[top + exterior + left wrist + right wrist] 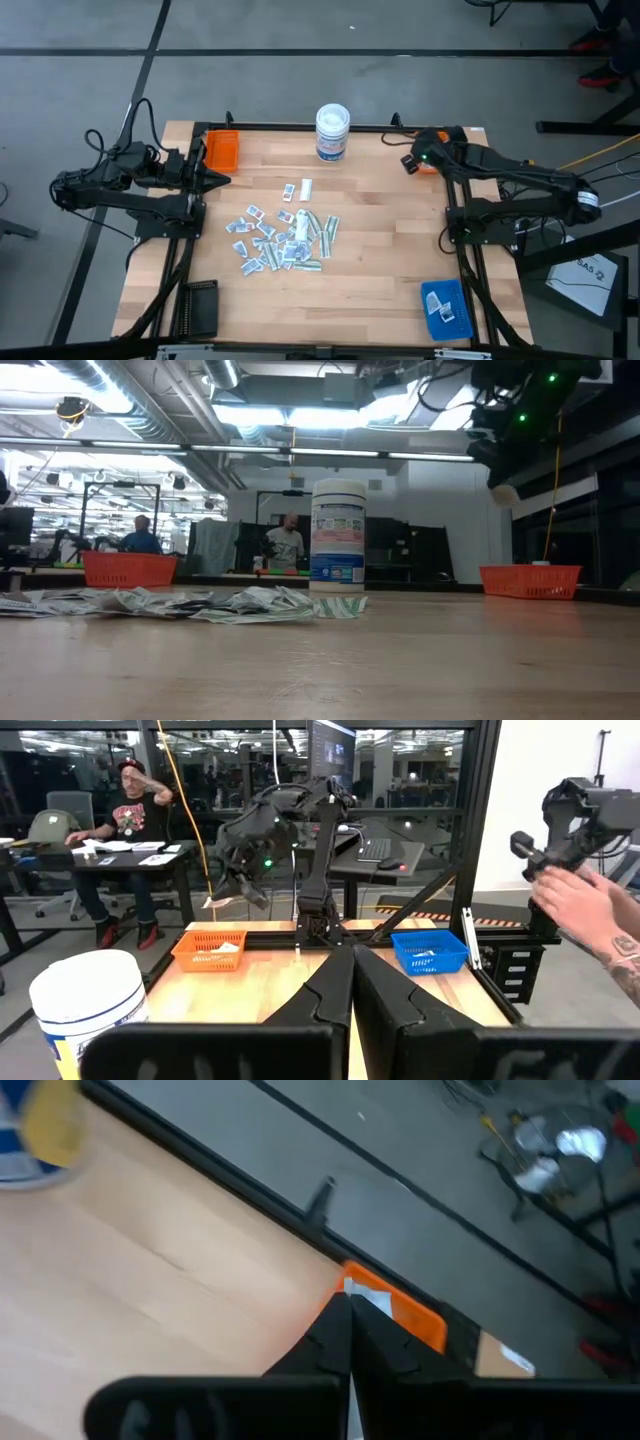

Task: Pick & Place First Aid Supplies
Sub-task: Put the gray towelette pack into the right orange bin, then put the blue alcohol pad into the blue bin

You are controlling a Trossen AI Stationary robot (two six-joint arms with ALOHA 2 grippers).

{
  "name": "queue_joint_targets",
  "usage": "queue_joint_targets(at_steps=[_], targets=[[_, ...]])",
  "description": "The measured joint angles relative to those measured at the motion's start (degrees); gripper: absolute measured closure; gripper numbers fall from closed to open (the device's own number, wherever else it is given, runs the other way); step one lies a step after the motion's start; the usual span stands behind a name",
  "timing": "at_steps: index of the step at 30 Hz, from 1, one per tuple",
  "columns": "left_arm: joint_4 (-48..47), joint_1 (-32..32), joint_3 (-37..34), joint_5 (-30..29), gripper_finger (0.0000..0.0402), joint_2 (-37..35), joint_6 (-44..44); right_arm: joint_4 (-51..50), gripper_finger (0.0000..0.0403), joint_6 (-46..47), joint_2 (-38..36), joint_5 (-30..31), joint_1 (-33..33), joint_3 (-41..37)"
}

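Observation:
The first aid supplies [280,237] are small white packets and pale green strips, heaped flat on the wooden table's middle; the low view shows the heap [200,603] too. My right gripper [412,160] hangs at the far right over an orange tray [405,1318], shut on one pale packet [215,902]. At the table's left edge my left gripper [352,965] stays level above the table, shut and holding nothing. My right gripper pinches a pale packet between its two fingertips; a white edge [349,1287] sticks out past them. The fingers slant downward toward the table's far right corner. The packet [505,492] is lifted well clear of the table, above the orange tray.
A white round tub with a blue label [332,132] stands at the far middle. A second orange tray [222,150] sits far left, a blue tray [445,308] near right. A person's hand [585,910] holding a dark device shows beyond the near edge.

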Motion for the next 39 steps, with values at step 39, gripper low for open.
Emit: queue_joint_targets(at_steps=[39], targets=[[0.0,0.0,0.0,0.0,0.0398,0.0,0.0,-5.5,0.0318,4.1,8.3,-6.7,-16.4,0.0]])
